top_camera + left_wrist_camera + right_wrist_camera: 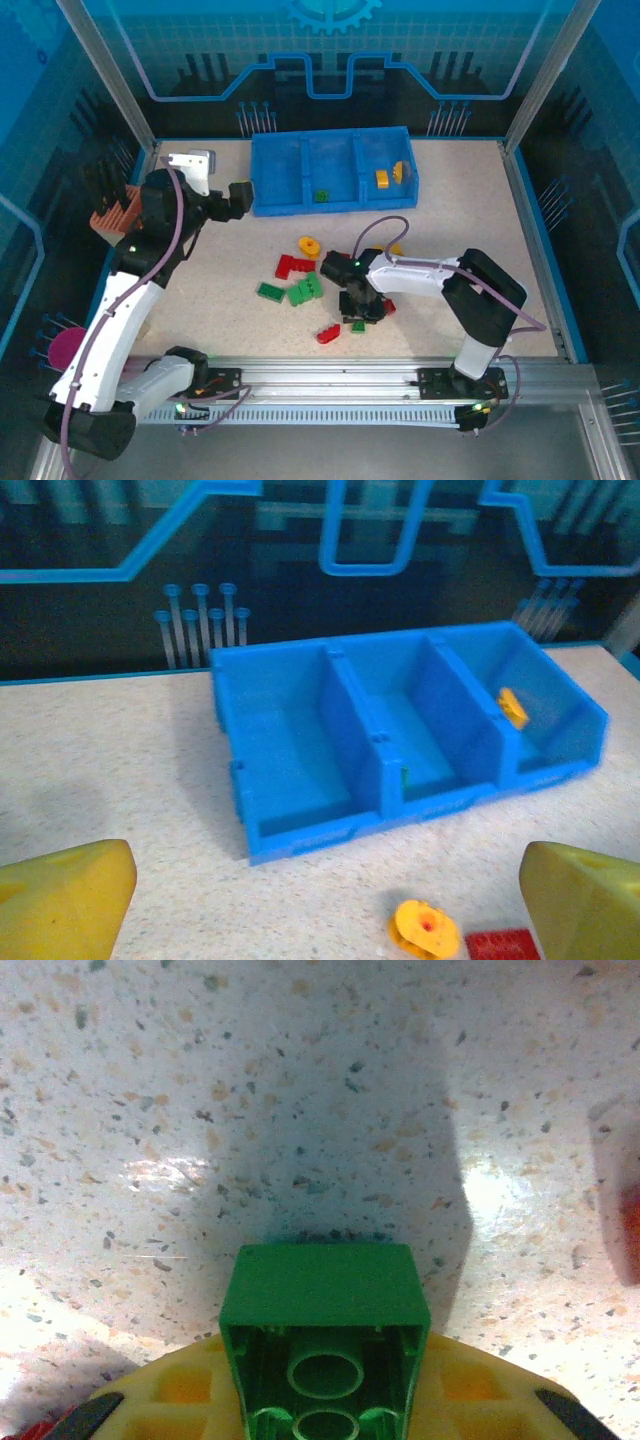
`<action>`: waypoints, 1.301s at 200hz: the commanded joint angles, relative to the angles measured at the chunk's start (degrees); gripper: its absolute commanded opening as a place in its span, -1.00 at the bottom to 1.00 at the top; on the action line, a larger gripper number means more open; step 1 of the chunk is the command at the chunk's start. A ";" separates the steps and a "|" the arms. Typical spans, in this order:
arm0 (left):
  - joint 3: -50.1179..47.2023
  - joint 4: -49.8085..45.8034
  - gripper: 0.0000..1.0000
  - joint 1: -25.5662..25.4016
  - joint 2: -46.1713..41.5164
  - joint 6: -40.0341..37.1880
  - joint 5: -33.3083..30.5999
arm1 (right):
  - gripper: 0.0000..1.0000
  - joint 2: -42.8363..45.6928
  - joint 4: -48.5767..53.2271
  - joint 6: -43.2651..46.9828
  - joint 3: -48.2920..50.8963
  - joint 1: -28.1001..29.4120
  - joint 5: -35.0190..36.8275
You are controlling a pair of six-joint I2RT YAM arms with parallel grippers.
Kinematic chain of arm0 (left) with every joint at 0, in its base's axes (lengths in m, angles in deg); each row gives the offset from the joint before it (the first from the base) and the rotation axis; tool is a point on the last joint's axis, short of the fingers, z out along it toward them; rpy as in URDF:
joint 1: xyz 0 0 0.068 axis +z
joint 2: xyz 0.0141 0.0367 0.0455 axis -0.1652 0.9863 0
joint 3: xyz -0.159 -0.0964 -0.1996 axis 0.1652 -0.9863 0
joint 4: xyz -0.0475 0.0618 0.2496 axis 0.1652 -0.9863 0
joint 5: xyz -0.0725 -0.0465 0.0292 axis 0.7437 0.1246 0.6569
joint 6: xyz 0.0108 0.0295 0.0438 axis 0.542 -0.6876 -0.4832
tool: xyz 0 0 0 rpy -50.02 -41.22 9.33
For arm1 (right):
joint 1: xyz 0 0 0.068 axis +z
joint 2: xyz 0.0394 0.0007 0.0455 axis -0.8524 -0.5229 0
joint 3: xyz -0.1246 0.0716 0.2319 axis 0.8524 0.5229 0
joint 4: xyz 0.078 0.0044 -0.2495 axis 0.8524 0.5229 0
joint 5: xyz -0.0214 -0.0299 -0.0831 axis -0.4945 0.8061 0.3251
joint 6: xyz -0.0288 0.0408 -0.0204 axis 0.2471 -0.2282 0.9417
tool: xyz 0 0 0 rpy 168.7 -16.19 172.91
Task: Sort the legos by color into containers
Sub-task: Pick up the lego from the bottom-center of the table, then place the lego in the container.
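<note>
In the overhead view, a blue tray [290,208] with 3 compartments is seen at the upper centre of the frame. 1 green piece [321,196] lies in the middle compartment, and 2 orange-yellow pieces [383,178] lie in the right one. Below the tray, around the middle of the frame, loose bricks are scattered on the speckled table [480,220]. Among them are a yellow round piece [309,245], a red brick [292,266], green bricks [305,290] just below it, and another red one [327,335] lower down.

The right gripper [360,308] is found low among these bricks, just right of the green ones. In the right wrist view, at the bottom centre of the frame, its jaws are clenched on a green brick [325,1305]. The brick is gripped between the yellow fingers [170,1395], with its hollow underside turned toward the camera. Whether it touches the table cannot be told.

The left gripper [240,195] is found beside the tray's left end, in the upper left of the overhead frame. In the left wrist view its jaws are released. The yellow fingertips [65,900] are spread to the 2 lower corners. The tray is seen ahead in the middle of that frame, and the yellow round piece lies at the bottom edge.
</note>
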 commanded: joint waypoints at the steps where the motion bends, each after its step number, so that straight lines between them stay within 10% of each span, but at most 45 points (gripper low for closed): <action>1: 1.08 0.98 0.99 0.41 0.13 2.35 -6.24 | -0.50 3.36 3.18 4.86 -2.44 -1.24 -1.03; 21: 0.44 2.24 0.99 0.29 0.54 7.35 -9.23 | -0.51 7.05 8.20 10.10 -7.83 -2.94 1.52; 43: -3.02 6.01 0.99 0.26 -1.76 -0.75 5.71 | -0.51 7.73 13.46 17.81 -18.10 -5.35 5.97; 106: -5.95 11.41 0.99 1.14 -4.38 -5.60 17.42 | -0.46 -7.13 14.97 39.78 -48.02 -14.57 10.63; 169: 1.32 3.38 0.99 0.96 2.78 6.13 2.99 | -0.47 -30.89 12.51 49.68 -74.40 -20.39 9.50; 223: 2.10 2.82 0.99 1.49 2.48 3.65 22.27 | -0.46 -41.69 8.84 51.34 -82.99 -24.13 5.79; 260: 3.31 0.45 0.99 1.32 6.89 4.29 18.86 | -0.30 -44.10 4.90 50.53 -83.39 -26.12 1.36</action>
